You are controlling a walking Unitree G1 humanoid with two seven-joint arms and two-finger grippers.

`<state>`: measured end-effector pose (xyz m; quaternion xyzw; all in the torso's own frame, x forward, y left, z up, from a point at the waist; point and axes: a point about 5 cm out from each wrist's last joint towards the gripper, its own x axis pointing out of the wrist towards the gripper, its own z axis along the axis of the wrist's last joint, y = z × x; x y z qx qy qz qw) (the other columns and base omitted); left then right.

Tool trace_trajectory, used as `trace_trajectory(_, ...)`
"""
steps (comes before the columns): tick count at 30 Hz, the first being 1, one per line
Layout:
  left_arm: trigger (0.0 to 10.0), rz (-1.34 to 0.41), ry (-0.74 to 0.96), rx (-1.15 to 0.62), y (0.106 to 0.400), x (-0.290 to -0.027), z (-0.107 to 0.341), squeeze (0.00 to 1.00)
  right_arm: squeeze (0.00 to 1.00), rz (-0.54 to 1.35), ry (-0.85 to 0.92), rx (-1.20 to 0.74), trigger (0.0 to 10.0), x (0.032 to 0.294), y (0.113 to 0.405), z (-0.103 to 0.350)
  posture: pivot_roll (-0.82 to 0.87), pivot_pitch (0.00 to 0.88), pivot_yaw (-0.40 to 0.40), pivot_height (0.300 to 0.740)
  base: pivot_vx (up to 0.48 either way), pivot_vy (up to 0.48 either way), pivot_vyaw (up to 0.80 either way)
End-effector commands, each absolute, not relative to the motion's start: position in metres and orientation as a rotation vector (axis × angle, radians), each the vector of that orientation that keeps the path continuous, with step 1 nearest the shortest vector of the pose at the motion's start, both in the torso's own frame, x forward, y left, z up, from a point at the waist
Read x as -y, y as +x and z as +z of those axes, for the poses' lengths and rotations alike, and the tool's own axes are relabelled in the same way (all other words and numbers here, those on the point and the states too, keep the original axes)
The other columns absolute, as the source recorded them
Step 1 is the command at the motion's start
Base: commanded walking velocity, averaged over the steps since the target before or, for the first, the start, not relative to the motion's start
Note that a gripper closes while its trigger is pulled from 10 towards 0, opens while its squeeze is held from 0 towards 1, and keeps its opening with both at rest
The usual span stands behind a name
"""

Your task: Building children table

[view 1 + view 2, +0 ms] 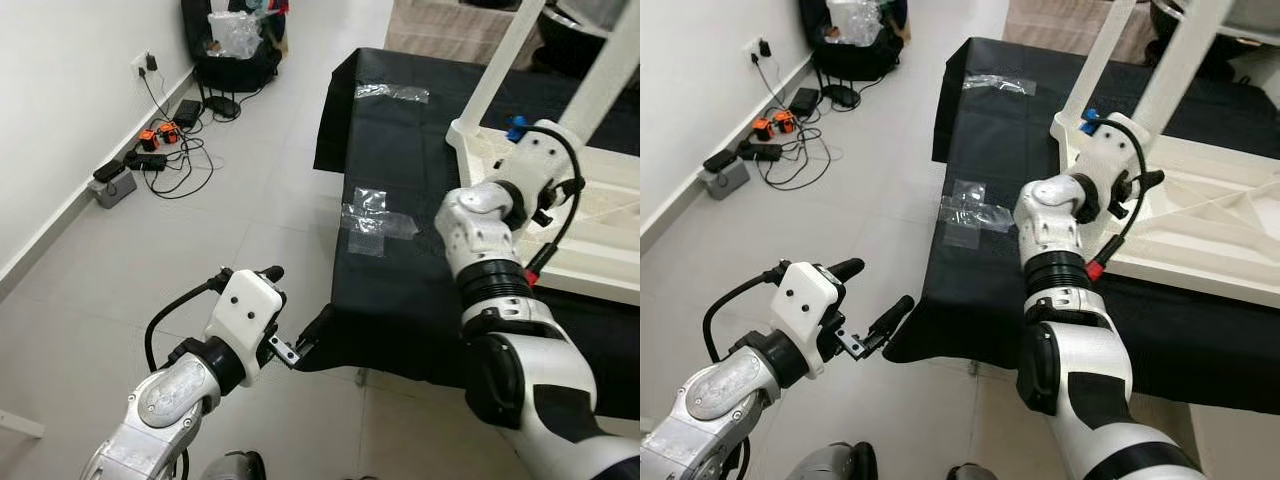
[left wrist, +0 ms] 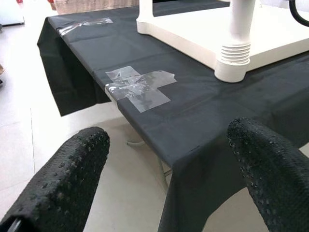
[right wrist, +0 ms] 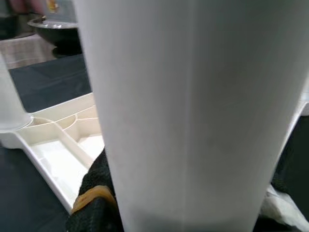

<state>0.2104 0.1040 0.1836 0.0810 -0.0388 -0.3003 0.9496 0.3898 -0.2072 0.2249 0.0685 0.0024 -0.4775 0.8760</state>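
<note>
Across the right half of the left eye view, a desk (image 1: 400, 250) draped in black cloth carries the children table (image 1: 600, 250), a cream-white plastic top lying upside down with its ribbed underside facing up. Two white legs stand up from it: one leg (image 1: 497, 70) rises from the corner socket at upper centre, and a second leg (image 1: 625, 60) rises toward the upper right corner of the frame. The right gripper (image 1: 1140, 185) reaches to the foot of that second leg, and the right wrist view shows the white leg (image 3: 193, 111) up close with a black finger (image 3: 94, 193) showing on each side of it, so the gripper pinches the leg. A small blue connector (image 1: 515, 127) sits at the end of the right gripper's cable, just above the right arm's white wrist housing. Two patches of clear tape stick to the black cloth: one crossed patch (image 1: 372, 222) near the desk's left edge at mid-frame, another (image 1: 392, 92) farther up. The left gripper (image 1: 875, 300) hovers over the tiled floor at lower left, just off the hanging corner of the cloth, with its two black fingers (image 2: 67, 183) spread wide and holding nothing; through its wrist view the crossed tape (image 2: 137, 87) and a ribbed leg socket (image 2: 235, 60) on the table top lie ahead. At upper left of the left eye view, a tangle of cables and a power strip (image 1: 150, 160) lie on the floor (image 1: 200, 250) by the wall, with a dark bin holding a plastic bag (image 1: 235, 45) beyond.
</note>
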Motion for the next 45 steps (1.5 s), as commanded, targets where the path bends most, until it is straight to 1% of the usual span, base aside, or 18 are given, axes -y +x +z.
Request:
trace_trajectory(1, 10.0, -0.608, 0.169, 0.068, 0.21, -0.105, 0.181, 0.0, 0.0, -0.961, 0.244, -0.315, 10.0, 0.202, 0.382, 0.164, 0.1, 0.171, -0.059, 0.74, 0.0, 0.0, 0.0)
trace_trajectory(2, 10.0, -0.608, 0.169, 0.068, 0.21, -0.105, 0.181, 0.0, 0.0, -0.88, 0.27, -0.335, 10.0, 0.197, 0.385, 0.162, 0.1, 0.171, -0.059, 0.74, 0.0, 0.0, 0.0)
trace_trajectory(3, 10.0, -0.608, 0.169, 0.068, 0.21, -0.105, 0.181, 0.0, 0.0, -0.88, 0.27, -0.335, 10.0, 0.197, 0.385, 0.162, 0.1, 0.171, -0.059, 0.74, 0.0, 0.0, 0.0)
trace_trajectory(4, 10.0, -0.608, 0.169, 0.069, 0.211, -0.105, 0.181, 0.0, 0.0, -0.782, 0.303, -0.354, 10.0, 0.189, 0.388, 0.16, 0.1, 0.171, -0.059, 0.74, 0.0, 0.0, 0.0)
trace_trajectory(5, 10.0, -0.608, 0.169, 0.069, 0.211, -0.105, 0.181, 0.0, 0.0, -0.782, 0.303, -0.354, 10.0, 0.189, 0.388, 0.16, 0.1, 0.171, -0.059, 0.74, 0.0, 0.0, 0.0)
trace_trajectory(6, 10.0, -0.608, 0.17, 0.069, 0.211, -0.105, 0.181, 0.0, 0.0, -0.651, 0.286, -0.35, 10.0, 0.177, 0.392, 0.159, 0.1, 0.172, -0.056, 0.74, 0.0, 0.0, 0.0)
trace_trajectory(7, 10.0, -0.608, 0.17, 0.069, 0.211, -0.105, 0.181, 0.0, 0.0, -0.651, 0.286, -0.35, 10.0, 0.177, 0.392, 0.159, 0.1, 0.172, -0.056, 0.74, 0.0, 0.0, 0.0)
trace_trajectory(10, 10.0, -0.607, 0.174, 0.071, 0.211, -0.106, 0.181, 0.0, 0.0, -0.383, 0.33, -0.409, 10.0, 0.142, 0.393, 0.149, 0.1, 0.172, -0.056, 0.74, 0.0, 0.0, 0.0)
trace_trajectory(13, 10.0, -0.606, 0.175, 0.072, 0.211, -0.106, 0.182, 0.0, 0.0, -0.353, 0.349, -0.423, 10.0, 0.137, 0.393, 0.147, 0.1, 0.172, -0.056, 0.74, 0.0, 0.0, 0.0)
trace_trajectory(15, 10.0, -0.606, 0.176, 0.073, 0.211, -0.106, 0.181, 0.0, 0.0, -0.275, 0.403, -0.425, 10.0, 0.13, 0.393, 0.146, 0.1, 0.17, -0.056, 0.74, 0.0, 0.0, 0.0)
trace_trajectory(21, 10.0, -0.606, 0.177, 0.074, 0.211, -0.106, 0.181, 0.0, 0.0, -0.194, 0.443, -0.403, 10.0, 0.126, 0.394, 0.148, 0.1, 0.17, -0.054, 0.74, 0.0, 0.0, 0.0)
trace_trajectory(23, 10.0, -0.606, 0.178, 0.075, 0.212, -0.107, 0.181, 0.0, 0.0, -0.107, 0.475, -0.401, 10.0, 0.12, 0.393, 0.148, 0.1, 0.169, -0.054, 0.74, 0.0, 0.0, 0.0)
trace_trajectory(25, 10.0, -0.606, 0.178, 0.075, 0.212, -0.107, 0.181, 0.0, 0.0, -0.107, 0.475, -0.401, 10.0, 0.12, 0.393, 0.148, 0.1, 0.169, -0.054, 0.74, 0.0, 0.0, 0.0)
trace_trajectory(32, 10.0, -0.606, 0.178, 0.076, 0.212, -0.107, 0.181, 0.0, 0.0, 0.019, 0.399, -0.369, 10.0, 0.112, 0.39, 0.149, 0.1, 0.162, -0.052, 0.74, 0.0, 0.0, 0.0)
trace_trajectory(35, 10.0, -0.606, 0.178, 0.076, 0.212, -0.107, 0.181, 0.0, 0.0, 0.119, 0.361, -0.414, 10.0, 0.098, 0.384, 0.142, 0.1, 0.158, -0.051, 0.74, 0.0, 0.0, 0.0)
trace_trajectory(39, 10.0, -0.607, 0.178, 0.077, 0.212, -0.107, 0.181, 0.0, 0.0, 0.156, 0.339, -0.442, 10.0, 0.091, 0.38, 0.137, 0.1, 0.158, -0.051, 0.74, 0.0, 0.0, 0.0)
trace_trajectory(41, 10.0, -0.609, 0.18, 0.079, 0.212, -0.107, 0.181, 0.0, 0.0, 0.212, 0.285, -0.516, 10.0, 0.081, 0.371, 0.126, 0.1, 0.156, -0.052, 0.74, 0.0, 0.0, 0.0)
trace_trajectory(45, 10.0, -0.608, 0.18, 0.08, 0.212, -0.106, 0.181, 0.0, 0.0, 0.262, 0.299, -0.589, 10.0, 0.07, 0.361, 0.117, 0.1, 0.156, -0.053, 0.74, 0.0, 0.0, 0.0)
